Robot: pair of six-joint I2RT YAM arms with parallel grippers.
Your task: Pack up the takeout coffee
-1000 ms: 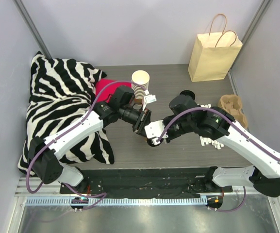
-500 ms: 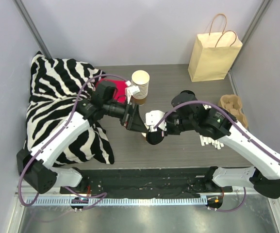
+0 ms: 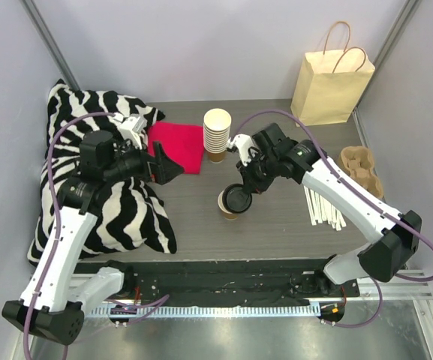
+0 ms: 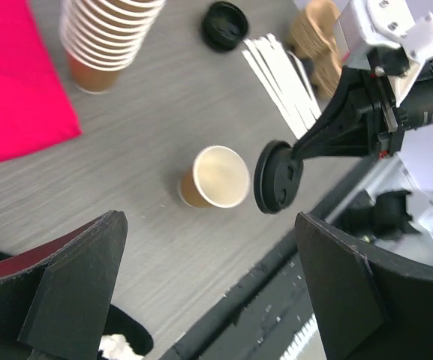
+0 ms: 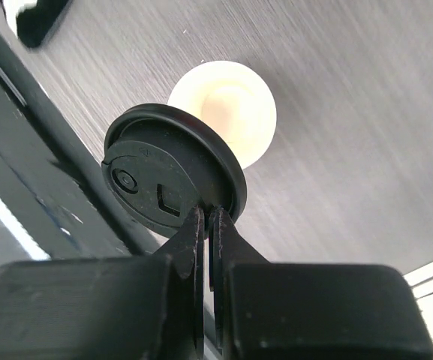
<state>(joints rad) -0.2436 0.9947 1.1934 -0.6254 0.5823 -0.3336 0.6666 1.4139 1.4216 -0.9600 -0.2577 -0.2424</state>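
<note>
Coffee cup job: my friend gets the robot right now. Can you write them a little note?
Left gripper: jaws open, empty, by the pillow.
Right gripper: jaws shut on the rim of the lid, which is tilted close to the mouth of the cup, not on it.
The cup stands upright and uncovered.
Done: lid in hand, brought to the cup.
Left: press the lid on, then pack the cup, probably into the bag at the far right.
</note>
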